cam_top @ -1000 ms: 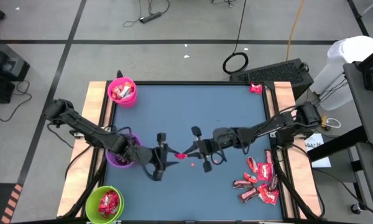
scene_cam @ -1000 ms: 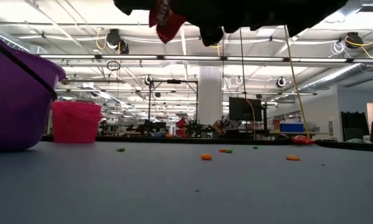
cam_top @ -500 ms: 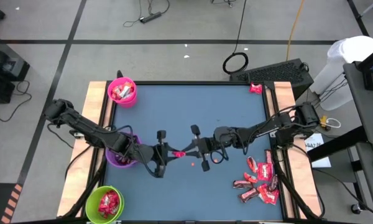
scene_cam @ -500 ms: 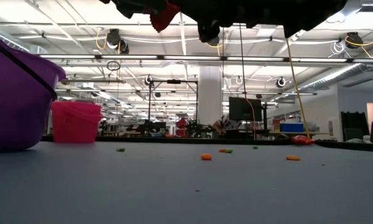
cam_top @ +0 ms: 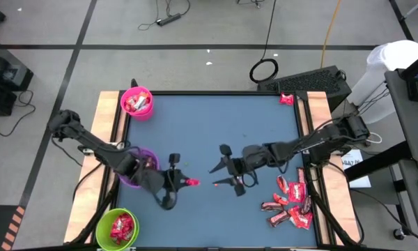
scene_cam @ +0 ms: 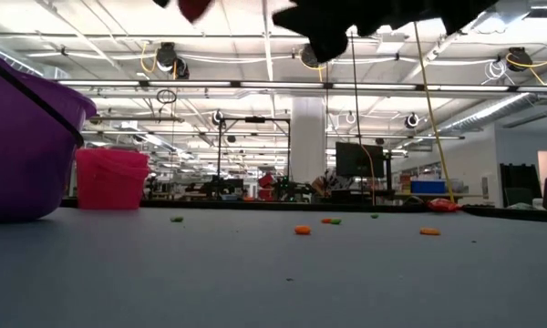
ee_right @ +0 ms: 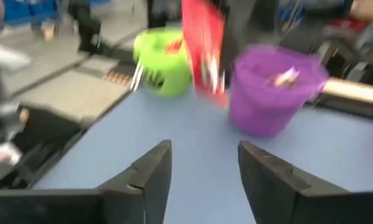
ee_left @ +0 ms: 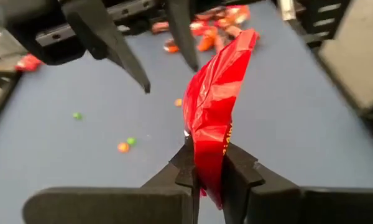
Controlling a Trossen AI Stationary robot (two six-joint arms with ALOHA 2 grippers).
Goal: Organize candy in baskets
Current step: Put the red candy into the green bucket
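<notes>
We see the left claw (ee_left: 208,171) pinching a red candy wrapper (ee_left: 214,106) above the bench (cam_top: 251,132), near the purple basket (cam_top: 141,171); the right claw (ee_right: 202,171) hangs spread, empty, just beyond it.

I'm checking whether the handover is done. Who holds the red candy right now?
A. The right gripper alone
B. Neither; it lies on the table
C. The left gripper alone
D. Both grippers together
C: in the left wrist view the left gripper pinches the red candy between its fingers, while the right gripper stands open and apart from it above the table.
</notes>
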